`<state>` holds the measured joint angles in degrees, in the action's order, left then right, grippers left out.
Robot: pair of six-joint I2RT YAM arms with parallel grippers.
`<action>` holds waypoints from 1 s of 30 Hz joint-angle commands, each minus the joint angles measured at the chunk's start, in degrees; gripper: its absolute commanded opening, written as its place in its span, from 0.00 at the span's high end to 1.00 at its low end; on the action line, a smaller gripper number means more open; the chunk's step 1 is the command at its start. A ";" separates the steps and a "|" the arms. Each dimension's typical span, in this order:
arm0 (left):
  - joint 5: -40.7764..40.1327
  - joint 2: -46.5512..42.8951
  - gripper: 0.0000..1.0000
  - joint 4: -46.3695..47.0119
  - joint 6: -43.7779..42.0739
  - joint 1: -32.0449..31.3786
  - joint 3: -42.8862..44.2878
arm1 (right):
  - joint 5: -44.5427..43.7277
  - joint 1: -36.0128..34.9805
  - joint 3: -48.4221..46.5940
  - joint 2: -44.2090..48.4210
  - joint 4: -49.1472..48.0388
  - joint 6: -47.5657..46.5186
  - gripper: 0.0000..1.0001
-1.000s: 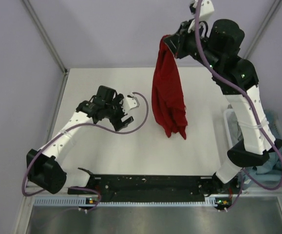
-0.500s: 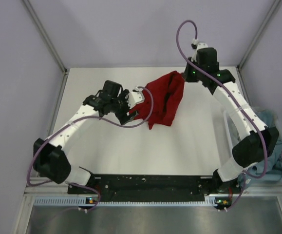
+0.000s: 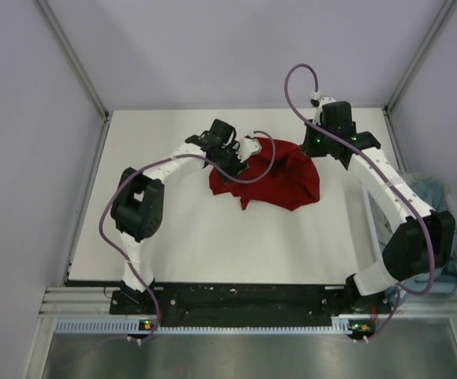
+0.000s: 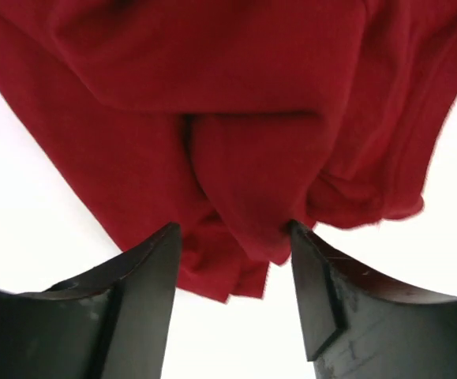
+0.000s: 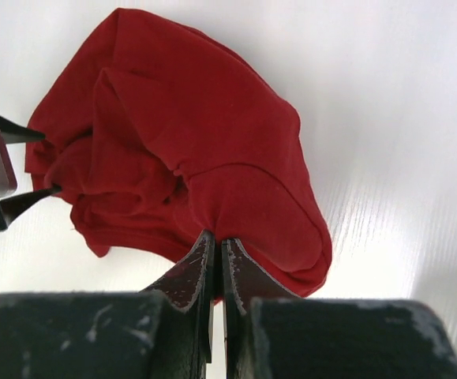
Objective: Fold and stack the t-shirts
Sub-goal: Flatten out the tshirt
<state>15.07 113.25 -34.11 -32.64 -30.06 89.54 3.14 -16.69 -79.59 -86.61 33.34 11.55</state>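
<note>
Since a second ago the red t-shirt [image 3: 279, 178] has come down from the air, where it was hanging full length, and the left arm has swung across the table [image 3: 212, 253] to meet it. The shirt is now lying in a crumpled, roughly rounded heap on the white surface, toward the far middle, between the two arms.

The right gripper [image 5: 217, 241] is pinching the cloth at the heap's far right edge. Its fingers are pressing together with almost no gap, and a gathered ridge of red fabric is bunching up just in front of them.

The left gripper [image 4: 232, 237] is reaching in at the shirt's left edge. Its jaws are standing well apart with a rounded fold of cloth sitting between the tips; the right-hand tip is touching the fold, but the cloth is not being squeezed.

In the overhead view the left arm's purple cable [image 3: 269, 162] is looping across the near-left part of the heap. Off the table's right edge, beside the right arm's elbow, some blue-grey cloth [image 3: 437, 193] is lying bunched — too crumpled to tell what it is.
</note>
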 commanded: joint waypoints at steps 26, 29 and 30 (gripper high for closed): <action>-11.20 -26.29 1.00 -6.13 1.63 3.96 7.76 | -14.04 2.54 -5.65 27.00 0.23 -7.85 1.00; -9.19 -36.75 1.00 -8.86 0.04 3.96 5.31 | -12.72 2.54 -9.17 32.10 1.54 -8.74 1.00; -8.57 -40.27 1.00 -10.00 0.04 3.96 5.12 | -12.46 2.45 -10.66 33.59 2.25 -9.09 1.00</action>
<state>6.20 88.42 -40.10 -31.44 -25.30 95.44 -7.92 -14.55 -83.00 -60.60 36.03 4.95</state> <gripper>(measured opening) 0.014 0.012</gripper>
